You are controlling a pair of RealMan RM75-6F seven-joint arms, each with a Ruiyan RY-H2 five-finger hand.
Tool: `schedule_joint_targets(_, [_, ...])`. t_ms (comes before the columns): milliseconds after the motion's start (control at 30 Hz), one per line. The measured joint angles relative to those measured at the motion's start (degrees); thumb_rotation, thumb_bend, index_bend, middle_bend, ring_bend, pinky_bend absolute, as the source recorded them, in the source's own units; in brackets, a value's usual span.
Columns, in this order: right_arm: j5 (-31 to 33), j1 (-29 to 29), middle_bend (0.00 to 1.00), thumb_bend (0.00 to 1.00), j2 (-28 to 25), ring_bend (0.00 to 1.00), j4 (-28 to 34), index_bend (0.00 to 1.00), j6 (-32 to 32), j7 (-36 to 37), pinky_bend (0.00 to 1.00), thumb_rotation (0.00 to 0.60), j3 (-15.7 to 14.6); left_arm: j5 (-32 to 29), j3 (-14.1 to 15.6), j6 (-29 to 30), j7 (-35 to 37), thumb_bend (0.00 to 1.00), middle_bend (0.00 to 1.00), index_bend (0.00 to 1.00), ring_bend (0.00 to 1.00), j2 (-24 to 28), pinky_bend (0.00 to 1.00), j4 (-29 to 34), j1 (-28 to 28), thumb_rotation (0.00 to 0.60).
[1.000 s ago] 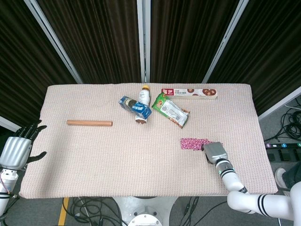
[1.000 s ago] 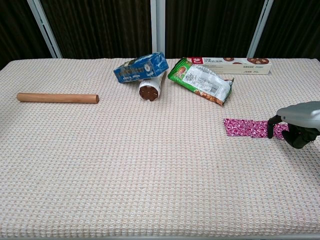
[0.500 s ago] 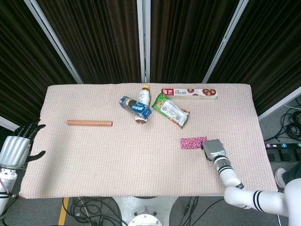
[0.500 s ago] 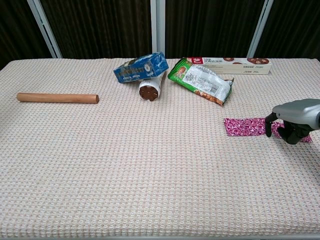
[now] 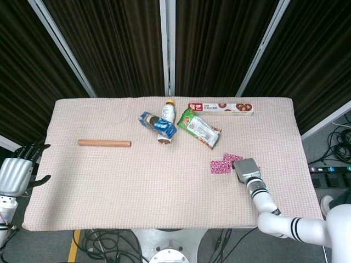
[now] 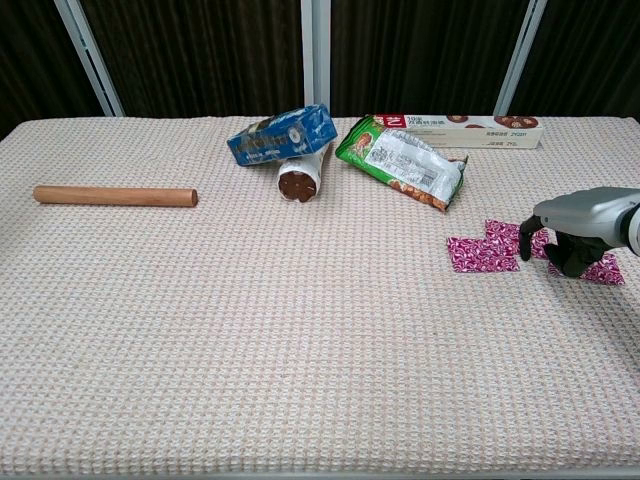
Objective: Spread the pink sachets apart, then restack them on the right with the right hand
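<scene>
While the right hand, fingers curled down onto the pink sachets at the table's near right, fans them apart, the spreading step looks underway; next calls for separating each fully.

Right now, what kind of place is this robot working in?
Probably a lab or test booth, not a home: a cloth-covered table walled by dark curtains, loose cables on the floor, and assorted items like a wooden rod and pink sachets laid out.
</scene>
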State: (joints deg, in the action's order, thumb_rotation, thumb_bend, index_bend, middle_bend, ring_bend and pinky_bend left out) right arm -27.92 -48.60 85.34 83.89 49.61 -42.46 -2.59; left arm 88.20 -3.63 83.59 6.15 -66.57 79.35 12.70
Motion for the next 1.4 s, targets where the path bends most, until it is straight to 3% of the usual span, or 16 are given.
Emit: schedule_joint_targets(1400, [5.6,-5.1,1.00,0.71,2.6,1.00,-8.6,0.33,-4.6,-1.7,0.95,0.600,1.0,-1.8,-0.7,-1.9,2.2,0.09,0.22,0.25,0.19,-0.8,0.29,-3.5,0.6,0.600])
